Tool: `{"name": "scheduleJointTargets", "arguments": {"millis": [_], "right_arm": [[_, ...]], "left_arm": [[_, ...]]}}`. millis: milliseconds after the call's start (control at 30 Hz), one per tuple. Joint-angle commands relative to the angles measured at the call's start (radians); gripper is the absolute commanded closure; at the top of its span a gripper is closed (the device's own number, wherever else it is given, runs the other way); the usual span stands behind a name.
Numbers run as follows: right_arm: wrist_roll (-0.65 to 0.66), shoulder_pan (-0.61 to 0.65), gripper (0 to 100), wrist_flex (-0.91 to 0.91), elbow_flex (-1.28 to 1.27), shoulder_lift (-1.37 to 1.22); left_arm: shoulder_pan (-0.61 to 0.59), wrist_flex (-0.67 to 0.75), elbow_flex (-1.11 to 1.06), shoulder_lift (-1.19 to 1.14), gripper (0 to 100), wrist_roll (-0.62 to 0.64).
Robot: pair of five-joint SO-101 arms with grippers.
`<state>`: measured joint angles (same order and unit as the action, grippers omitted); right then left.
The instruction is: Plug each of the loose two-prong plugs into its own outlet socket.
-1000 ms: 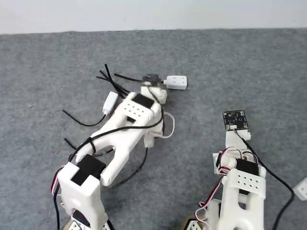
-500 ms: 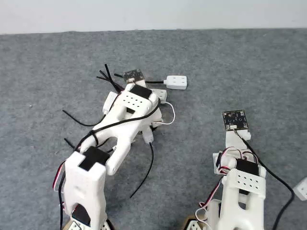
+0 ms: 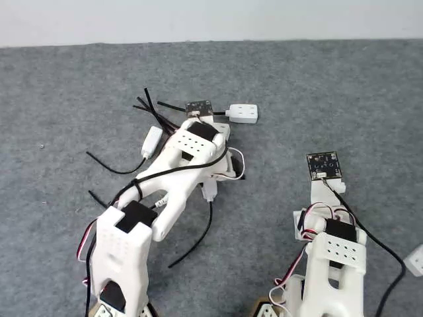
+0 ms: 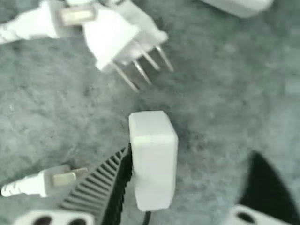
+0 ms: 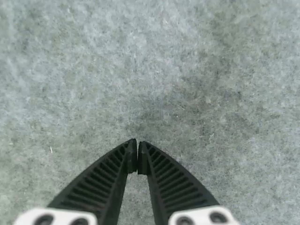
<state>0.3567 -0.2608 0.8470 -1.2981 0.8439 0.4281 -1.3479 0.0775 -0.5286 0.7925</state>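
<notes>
Hanging well short of the far edge of the worktop [image 3: 344, 86], left of middle, the left hand [image 4: 192, 157] is sitting with its jaws apart. A white block [image 4: 152, 159] is lying between them, against the ribbed finger [image 4: 98, 192], with the other finger well clear. Nothing is being gripped, so I am reading this as the pick-up stage, with no plug seated that I can see. The next move is looking like a close on the block, or a shift to the pronged plug [image 4: 115, 35] just beyond it. Either way, the prongs are going to need lining up squarely with the slots. The right hand [image 5: 137, 147] is resting with its fingers pressed together over bare worktop on the right side. The left wrist view is giving the prongs up close, plus a small plug [image 4: 44, 182] beside the finger. The high view is adding the wider layout, with a socket [image 3: 242, 113] and a corded plug [image 3: 151, 140] lying on either side of the wrist.
</notes>
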Motion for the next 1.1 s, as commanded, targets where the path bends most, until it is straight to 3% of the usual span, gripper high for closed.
{"name": "scheduleJointTargets", "arguments": {"millis": [0,133,367,500,833,1067], "right_arm": [[0.011,0.007,98.3,-0.016,0.006,0.024],[0.011,0.007,98.3,-0.016,0.006,0.022],[0.011,0.007,98.3,-0.016,0.006,0.025],[0.011,0.008,98.3,-0.016,0.006,0.027],[0.005,0.113,98.0,-0.007,0.052,0.028],[0.058,0.476,97.9,0.044,0.212,0.019]], "left_arm": [[0.006,-0.048,0.048,0.061,57,-0.020],[0.005,-0.098,0.045,0.196,68,-0.109],[0.002,-0.153,-0.025,0.468,99,-0.382],[-0.051,-0.138,-0.171,0.628,99,-0.482],[-0.483,0.064,-0.711,1.151,99,-0.637],[-0.872,0.221,-0.969,1.293,99,-0.678]]}}
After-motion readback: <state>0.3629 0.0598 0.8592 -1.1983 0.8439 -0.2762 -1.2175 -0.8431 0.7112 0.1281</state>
